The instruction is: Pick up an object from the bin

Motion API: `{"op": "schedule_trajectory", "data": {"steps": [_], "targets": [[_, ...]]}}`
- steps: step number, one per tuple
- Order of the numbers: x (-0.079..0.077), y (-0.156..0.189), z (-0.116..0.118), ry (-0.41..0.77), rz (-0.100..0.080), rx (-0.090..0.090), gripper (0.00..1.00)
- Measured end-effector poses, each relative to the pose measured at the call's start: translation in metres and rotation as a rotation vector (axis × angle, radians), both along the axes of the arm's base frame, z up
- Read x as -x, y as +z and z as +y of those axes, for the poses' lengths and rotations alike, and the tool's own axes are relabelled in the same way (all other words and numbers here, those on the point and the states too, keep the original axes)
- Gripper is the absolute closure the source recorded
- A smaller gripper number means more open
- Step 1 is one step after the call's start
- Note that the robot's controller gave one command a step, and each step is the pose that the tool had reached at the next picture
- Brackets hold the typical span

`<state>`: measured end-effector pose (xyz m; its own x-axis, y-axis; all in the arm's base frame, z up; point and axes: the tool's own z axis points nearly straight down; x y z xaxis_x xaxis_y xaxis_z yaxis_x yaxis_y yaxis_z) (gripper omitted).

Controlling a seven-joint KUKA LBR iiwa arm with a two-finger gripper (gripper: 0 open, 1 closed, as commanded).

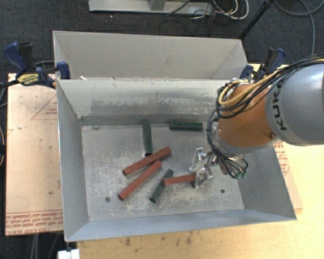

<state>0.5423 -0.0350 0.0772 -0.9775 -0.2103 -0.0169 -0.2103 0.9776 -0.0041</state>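
My gripper [201, 172] is low over the bin floor, right of centre, under the orange wrist cover. It stands at the right end of a short red-brown stick [178, 180] that lies flat, pointing left. A short dark green stick [160, 186] lies slanted just left of that stick. Two longer red-brown sticks [147, 162] [140, 180] lie side by side further left, both slanted.
A dark green stick [147, 137] lies lengthwise near the back wall, and another dark green stick [186, 125] rests against the foot of that wall. The arm and its cables cover the bin's right side. The bin's walls slope inward.
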Motion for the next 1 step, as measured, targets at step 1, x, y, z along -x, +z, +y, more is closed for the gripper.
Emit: {"op": "schedule_trajectory", "data": {"steps": [1], "targets": [[0.0003, 0.133, 0.0257, -0.029, 0.014, -0.002, 1.0]]}}
